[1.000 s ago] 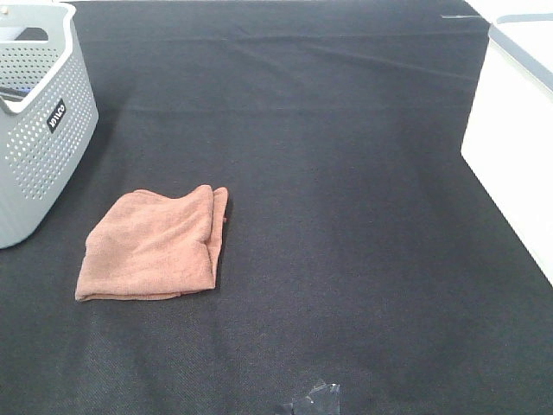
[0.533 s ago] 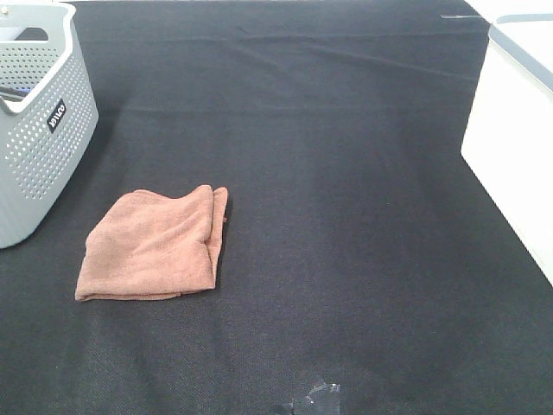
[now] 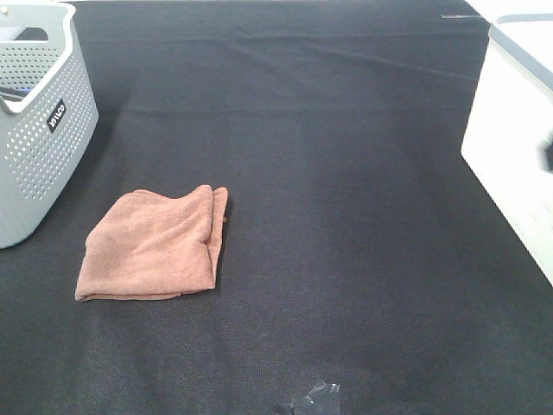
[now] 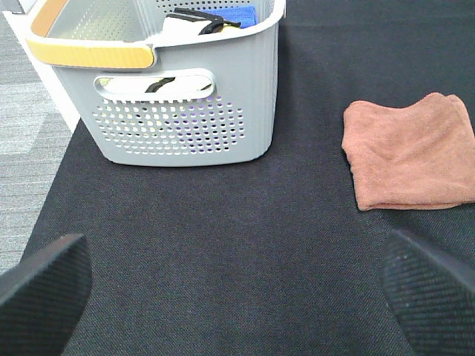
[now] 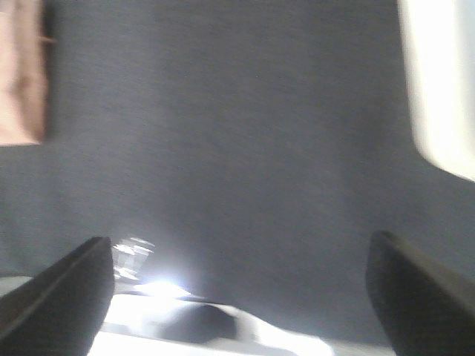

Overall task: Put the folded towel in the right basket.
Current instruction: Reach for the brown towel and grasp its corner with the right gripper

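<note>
Lying flat on the black surface (image 3: 346, 173), the folded towel (image 3: 151, 245) sits toward the left edge, roughly midway between the far and near edges. It is rust-brown, with the layered fold edges facing the middle of the surface. Nothing touches it.

Grey perforated basket (image 3: 39, 130) stands upright at the far left corner, near the towel but apart from it, with a strip of bare cloth between them. The left wrist view shows its orange-topped handle (image 4: 93, 52) and, inside, a blue item (image 4: 236, 15) among black and white pieces I cannot identify.

Right basket (image 3: 510, 147) is at the right edge, white, with only one wall and part of the rim in view. It is well apart from the towel, across the full width of the surface.

Left hand (image 4: 237, 289): released, both dark fingers (image 4: 44, 289) spread wide with only bare cloth between them. The towel (image 4: 412, 152) and grey basket (image 4: 185, 111) both lie ahead of it, untouched.

Right hand (image 5: 245, 297): released, fingers (image 5: 423, 297) wide apart and empty. The view is motion-blurred; the towel (image 5: 21, 74) and right basket (image 5: 438, 81) show only at opposite sides.

A crumpled scrap of clear tape (image 3: 315, 398) lies at the near edge. A small dark smear over the right basket in the high view is too blurred to identify.
</note>
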Robot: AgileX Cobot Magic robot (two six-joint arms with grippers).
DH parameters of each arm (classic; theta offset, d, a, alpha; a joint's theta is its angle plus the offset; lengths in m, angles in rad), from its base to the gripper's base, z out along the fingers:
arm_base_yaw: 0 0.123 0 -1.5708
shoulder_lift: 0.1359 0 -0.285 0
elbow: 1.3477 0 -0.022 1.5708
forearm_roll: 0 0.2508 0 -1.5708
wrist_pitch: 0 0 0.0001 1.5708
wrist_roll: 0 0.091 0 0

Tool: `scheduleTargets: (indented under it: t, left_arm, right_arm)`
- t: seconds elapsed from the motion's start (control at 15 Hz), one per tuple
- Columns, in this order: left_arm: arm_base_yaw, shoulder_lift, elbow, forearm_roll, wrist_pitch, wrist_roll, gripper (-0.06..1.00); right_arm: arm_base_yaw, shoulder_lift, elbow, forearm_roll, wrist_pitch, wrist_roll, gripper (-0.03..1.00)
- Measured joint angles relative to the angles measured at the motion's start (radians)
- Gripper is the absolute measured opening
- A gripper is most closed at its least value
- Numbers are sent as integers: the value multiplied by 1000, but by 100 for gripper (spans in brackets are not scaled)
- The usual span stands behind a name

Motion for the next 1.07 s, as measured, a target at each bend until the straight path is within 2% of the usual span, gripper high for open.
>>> scheduleTargets:
  t: [0.13,0.2,0.33,0.47,0.53,0.73,0.93,1.07]
  left_arm:
    - [0,0,0,0,0,0,99]
    - [0,0,0,0,0,0,99]
    - [0,0,0,0,0,0,99]
    - [0,0,0,0,0,0,99]
    - [0,0,0,0,0,0,99]
    - [0,0,0,0,0,0,99]
    - [0,0,0,0,0,0,99]
    - [0,0,0,0,0,0,99]
  right_arm:
    - [4,132,-1,238,-84,-112,86]
    - [34,210,-1,345,-125,-175,86]
    - [147,373,-20,506,-231,-277,85]
    - [265,630,-115,613,-300,-352,85]
    - [265,630,-115,613,-300,-352,85]
    - [324,905,-302,648,-297,-364,85]
    - [337,1121,-471,670,-285,-365,85]
    - [337,1198,-530,680,-285,-365,85]
